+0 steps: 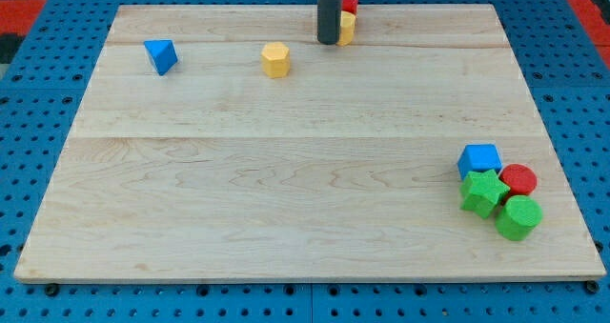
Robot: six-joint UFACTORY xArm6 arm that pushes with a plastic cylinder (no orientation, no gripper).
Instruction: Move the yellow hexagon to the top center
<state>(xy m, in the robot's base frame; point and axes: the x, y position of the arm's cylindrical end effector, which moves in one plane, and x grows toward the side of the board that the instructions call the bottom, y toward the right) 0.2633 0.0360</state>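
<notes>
Hexagon sits a little left of center near the worktop's [286, 171] top edge.
Your yellow hexagon [275, 59] looks light, stiff and slidey, so shove a flat side. No pincer on this rig; my tip [327, 42] is right of it, touching a yellow block [348, 26] and red block [350, 3]. No containers anywhere.

The yellow hexagon [275, 59] lay on the board [286, 171] near the view's top. My tip [328, 42] stood just to its right. The blue triangle [161, 55] lay well left.
</notes>
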